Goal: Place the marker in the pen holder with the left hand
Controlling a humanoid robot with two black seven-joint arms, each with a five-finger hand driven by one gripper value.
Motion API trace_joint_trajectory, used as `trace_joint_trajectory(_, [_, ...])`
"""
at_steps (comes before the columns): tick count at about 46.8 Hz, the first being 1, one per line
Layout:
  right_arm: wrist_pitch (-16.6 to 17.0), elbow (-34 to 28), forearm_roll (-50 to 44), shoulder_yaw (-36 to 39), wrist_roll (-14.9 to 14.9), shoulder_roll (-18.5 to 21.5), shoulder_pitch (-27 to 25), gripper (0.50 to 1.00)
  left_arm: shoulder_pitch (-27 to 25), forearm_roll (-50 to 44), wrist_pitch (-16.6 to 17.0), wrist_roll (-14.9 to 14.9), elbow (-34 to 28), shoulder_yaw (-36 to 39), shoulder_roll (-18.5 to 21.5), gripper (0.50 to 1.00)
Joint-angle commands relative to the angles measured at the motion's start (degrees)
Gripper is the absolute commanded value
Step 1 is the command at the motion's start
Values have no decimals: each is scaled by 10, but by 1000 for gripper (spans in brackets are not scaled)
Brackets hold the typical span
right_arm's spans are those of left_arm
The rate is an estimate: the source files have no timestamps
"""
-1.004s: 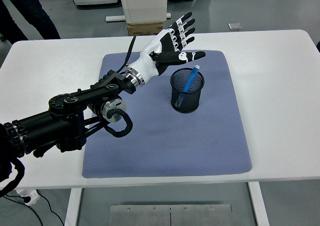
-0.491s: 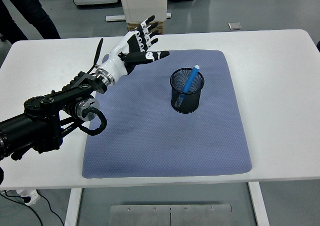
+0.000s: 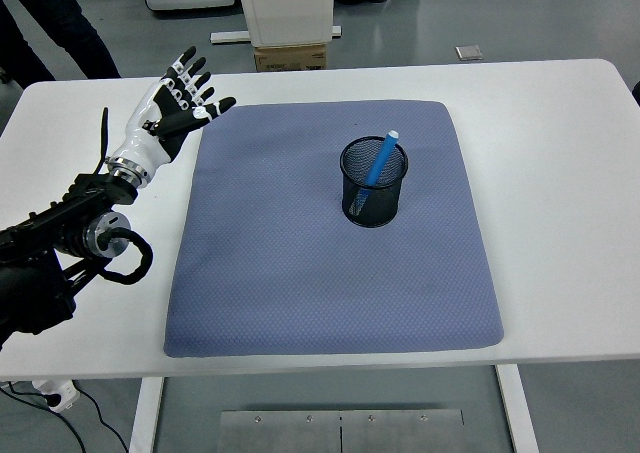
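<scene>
head view: on the white table (image 3: pixel 560 153) lies a blue-grey mat (image 3: pixel 300 273). the black mesh pen holder (image 3: pixel 374 183) stands on the mat, with the blue marker (image 3: pixel 379 161) leaning inside it, its pale tip above the rim. farther left, the left hand (image 3: pixel 170 113) hovers with fingers spread, holding nothing.

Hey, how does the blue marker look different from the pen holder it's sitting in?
The marker is solid bright blue, while the pen holder is black see-through mesh. The marker is a thin stick leaning tilted against the rim; the pen holder is a wide cup standing upright. The marker's tip pokes above the pen holder's rim. Both rest on the purple mat.
</scene>
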Motion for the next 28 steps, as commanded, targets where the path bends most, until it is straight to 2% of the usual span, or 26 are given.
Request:
trace_joint_trajectory(1, [0, 0, 0, 0, 0, 0, 0, 1000, 16, -1, -13, 0, 0, -18, 22, 1000])
trace_joint_trajectory(11, [0, 0, 0, 0, 0, 0, 0, 1000, 66, -1, -22, 0, 1, -48, 47, 1000])
trace_joint_trajectory(28, [1, 0, 0, 0, 0, 0, 0, 1000, 83, -10, -21, 0, 0, -66, 49, 1000])
